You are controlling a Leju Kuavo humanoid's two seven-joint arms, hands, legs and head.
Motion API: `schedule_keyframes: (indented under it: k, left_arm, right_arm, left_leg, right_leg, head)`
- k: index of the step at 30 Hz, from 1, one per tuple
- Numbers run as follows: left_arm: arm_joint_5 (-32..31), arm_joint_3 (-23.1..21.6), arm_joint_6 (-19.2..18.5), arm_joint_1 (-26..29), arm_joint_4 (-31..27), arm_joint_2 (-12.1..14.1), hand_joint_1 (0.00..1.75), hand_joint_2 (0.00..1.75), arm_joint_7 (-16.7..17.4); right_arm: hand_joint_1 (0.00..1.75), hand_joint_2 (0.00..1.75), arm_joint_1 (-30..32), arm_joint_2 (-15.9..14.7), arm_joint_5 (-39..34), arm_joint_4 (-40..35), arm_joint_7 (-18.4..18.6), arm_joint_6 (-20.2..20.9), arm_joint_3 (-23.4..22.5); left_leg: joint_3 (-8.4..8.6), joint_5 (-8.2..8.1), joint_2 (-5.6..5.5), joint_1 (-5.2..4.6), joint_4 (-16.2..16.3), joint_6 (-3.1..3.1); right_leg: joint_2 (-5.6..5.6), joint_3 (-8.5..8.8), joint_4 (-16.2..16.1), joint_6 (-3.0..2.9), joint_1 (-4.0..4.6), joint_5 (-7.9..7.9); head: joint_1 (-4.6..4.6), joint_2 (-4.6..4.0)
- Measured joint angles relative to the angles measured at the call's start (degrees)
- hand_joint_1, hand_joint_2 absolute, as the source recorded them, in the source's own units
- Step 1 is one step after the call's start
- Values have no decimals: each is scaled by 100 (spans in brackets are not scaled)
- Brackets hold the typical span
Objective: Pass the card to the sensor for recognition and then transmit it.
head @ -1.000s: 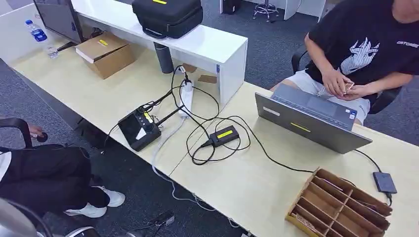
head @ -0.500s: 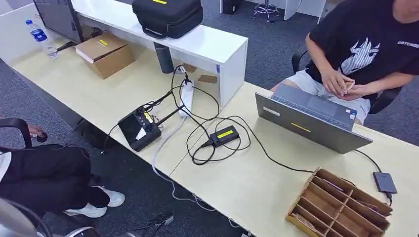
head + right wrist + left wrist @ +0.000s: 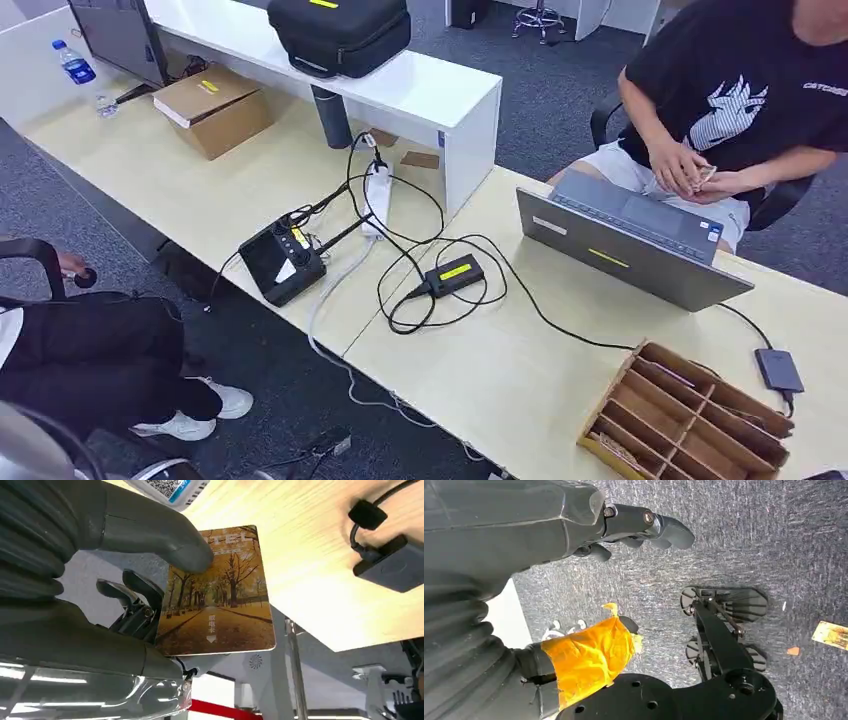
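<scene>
My right hand pinches a card printed with golden autumn trees, thumb on its face and dark fingers behind it. The card hangs just off the edge of the light wooden table. A small dark grey sensor box with a black cable lies on that table close to the card; in the head view this sensor box sits at the table's right end. My left hand hangs over grey carpet, fingers loosely apart and holding nothing, its thumb wrapped in orange tape.
A wooden divider tray stands by the sensor box, behind it an open laptop. A seated person holds small cards behind the laptop. A black box with a yellow label, looped cables and a small screen device lie mid-table.
The person's hands shuffle their cards slightly. A dark sliver has come into the bottom right corner of the head view. The table's things have not moved.
</scene>
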Motion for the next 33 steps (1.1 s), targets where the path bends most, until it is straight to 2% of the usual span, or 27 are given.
schedule_keyframes:
  k: [21, 25, 27, 31, 33]
  left_arm:
    - [7, 107, 0, 3, 0, 0, 0, 175, 0]
    - [9, 124, 4, 4, 0, 0, 0, 175, -2]
    - [6, 127, 28, 7, 0, -2, 0, 175, -7]
    - [-24, 127, 37, 5, 0, -7, 0, 175, -39]
    - [-66, 127, 33, 3, 0, -9, 0, 175, -44]
  right_arm:
    - [175, 175, -142, -302, -310, 175, 46, 391, 420]
    - [175, 175, -121, -308, -400, 159, -109, 28, 468]
    - [175, 175, -91, -302, -367, 10, -188, -307, 468]
    - [175, 175, -62, -164, -495, -628, -317, -895, 372]
    - [175, 175, -140, -43, -621, -954, -323, -1006, 312]
  left_leg:
    - [0, 0, 0, 0, 0, 0]
    - [0, 0, 1, -1, 0, 0]
    - [0, 0, 1, 0, 0, 0]
    - [-1, 0, 2, 0, 0, 0]
    - [2, 0, 3, 1, -1, 0]
  right_leg:
    - [0, 0, 0, 0, 0, 0]
    - [1, 0, 0, 0, 0, 0]
    - [0, 0, 0, 1, 0, 0]
    - [3, -1, 3, 0, 0, 0]
    - [5, -2, 4, 0, 0, 1]
  head:
    - [0, 0]
    - [0, 0]
    - [0, 0]
    - [0, 0]
    - [0, 0]
